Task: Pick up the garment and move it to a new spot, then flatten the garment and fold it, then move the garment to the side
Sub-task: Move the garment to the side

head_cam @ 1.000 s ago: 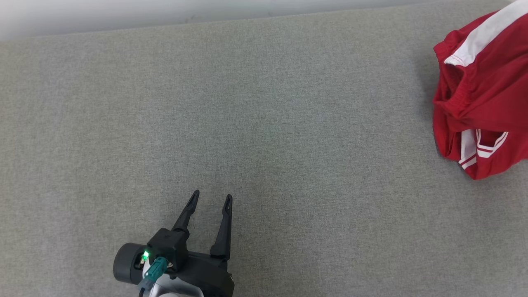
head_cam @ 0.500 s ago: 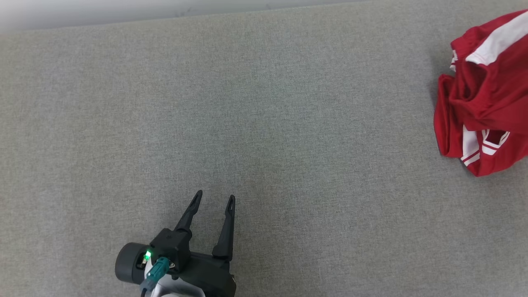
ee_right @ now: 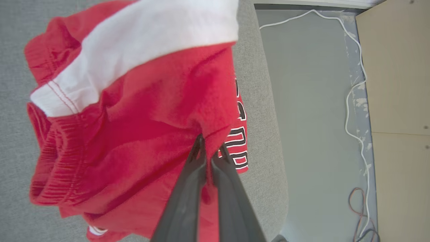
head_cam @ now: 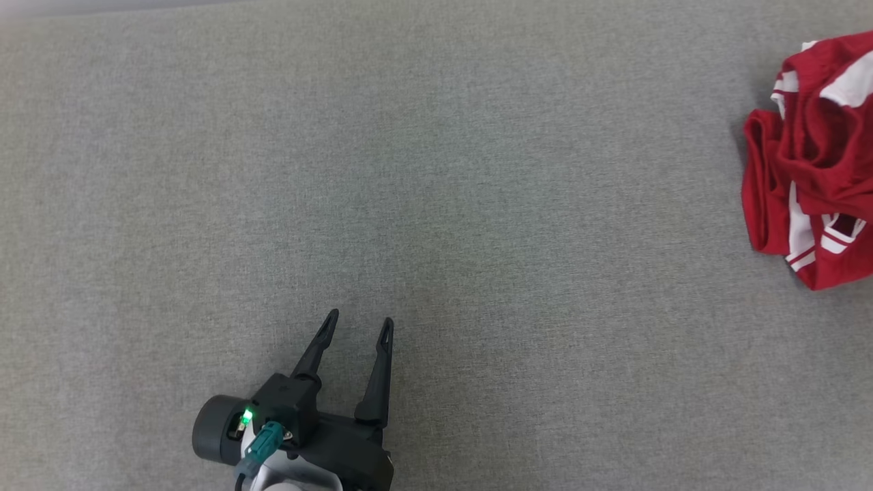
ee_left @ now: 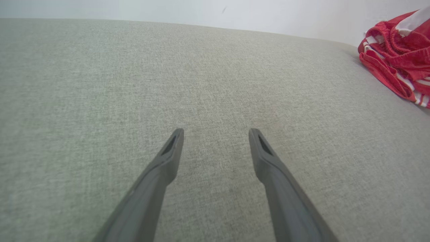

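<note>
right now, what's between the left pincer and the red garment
In the head view, the stretch of grey fabric surface between the left pincer and the red garment is bare.

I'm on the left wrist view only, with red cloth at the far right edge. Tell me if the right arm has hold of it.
Observer: Yes. In the right wrist view, the right gripper is shut on a fold of the red garment.
Operator: Say what lies past the cloth on that side.
Observer: The grey cushion ends there. Beyond it is floor with a white cable on it.
Operator: Report any markings.
Observer: There is black-and-white lettering beside the pinched fold.
</note>
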Robot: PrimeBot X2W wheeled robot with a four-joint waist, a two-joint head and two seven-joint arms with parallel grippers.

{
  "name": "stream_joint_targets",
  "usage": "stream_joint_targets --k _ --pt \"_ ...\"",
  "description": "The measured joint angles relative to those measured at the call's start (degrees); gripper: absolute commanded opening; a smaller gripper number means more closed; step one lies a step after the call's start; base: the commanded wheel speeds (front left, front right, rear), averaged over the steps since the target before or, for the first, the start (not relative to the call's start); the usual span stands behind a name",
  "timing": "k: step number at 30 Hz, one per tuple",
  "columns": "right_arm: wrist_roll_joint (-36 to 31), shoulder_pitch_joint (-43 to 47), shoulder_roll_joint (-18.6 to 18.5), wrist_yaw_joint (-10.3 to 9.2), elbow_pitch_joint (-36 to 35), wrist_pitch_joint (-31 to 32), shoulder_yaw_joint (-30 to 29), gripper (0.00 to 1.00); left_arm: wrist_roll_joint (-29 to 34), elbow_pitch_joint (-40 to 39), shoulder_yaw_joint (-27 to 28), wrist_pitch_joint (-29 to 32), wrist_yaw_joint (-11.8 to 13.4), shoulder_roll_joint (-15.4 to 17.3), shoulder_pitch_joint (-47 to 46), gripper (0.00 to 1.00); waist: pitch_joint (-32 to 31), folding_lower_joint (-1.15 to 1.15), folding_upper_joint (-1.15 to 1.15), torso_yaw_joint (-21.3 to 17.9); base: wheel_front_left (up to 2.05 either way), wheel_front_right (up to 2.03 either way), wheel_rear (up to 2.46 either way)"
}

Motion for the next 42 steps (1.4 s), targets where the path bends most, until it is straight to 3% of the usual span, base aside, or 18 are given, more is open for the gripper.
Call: stream_joint_targets --k 1,2,16,23,25,27,29,33,36,42 --pt "-0.7 0.0 0.0 0.01 0.2 -0.5 0.4 0.86 0.1 0.0 0.0 0.0 0.0 0.0 0.0 1.0 0.1 0.0 0.0 0.1 0.0 0.0 0.0" --pt "-0.9 0.0 0.1 0.01 0.6 -0.9 0.5 1.0 0.1 0.0 0.0 0.0 0.0 0.0 0.0 1.0 0.3 0.0 0.0 0.3 0.0 0.0 0.0" --pt "-3.2 -1.6 3.2 1.74 5.2 -5.9 1.4 1.0 0.0 1.6 1.0 -0.2 0.0 0.0 -1.1 1.0 -0.7 0.0 0.0 0.4 0.0 0.0 0.0" --pt "2.5 1.0 5.9 7.61 3.0 -17.1 -3.2 1.0 -1.4 4.2 1.7 -1.2 -0.1 0.0 -1.3 1.0 -4.4 0.0 0.0 0.5 0.0 0.0 0.0" --pt "4.3 6.3 6.9 9.64 1.6 -24.0 -4.6 1.0 -2.4 4.7 3.7 -1.8 -0.1 0.3 -0.5 1.0 -7.3 0.0 0.0 0.5 0.0 0.0 0.0" --pt "5.1 8.4 8.0 9.61 0.8 -27.4 -5.7 1.0 -2.6 4.6 4.9 -2.2 -0.1 0.8 0.6 1.0 -8.8 -0.01 0.0 0.5 0.0 0.0 0.0" --pt "7.0 16.4 11.7 10.07 -3.3 -36.9 -7.1 1.0 -4.8 4.9 7.7 -2.7 -0.1 1.6 4.6 1.0 -13.7 -0.01 0.0 0.1 0.0 0.0 0.0" --pt "7.3 21.8 13.7 10.04 -6.6 -43.1 -7.6 1.0 -5.0 4.8 8.8 -2.8 0.0 2.5 6.9 1.0 -17.0 -0.01 -0.01 -0.3 0.0 0.0 0.0" --pt "7.0 25.6 14.1 9.98 -9.3 -47.0 -7.6 1.0 -5.1 4.6 9.3 -3.0 0.0 2.7 9.1 1.0 -19.5 -0.01 -0.01 -0.6 0.0 0.0 0.0" --pt "5.7 34.2 13.7 7.97 -15.9 -53.3 -7.6 1.0 -5.2 2.4 10.7 -3.2 0.0 3.8 13.0 1.0 -23.8 -0.02 -0.01 -1.1 0.0 0.0 0.0"
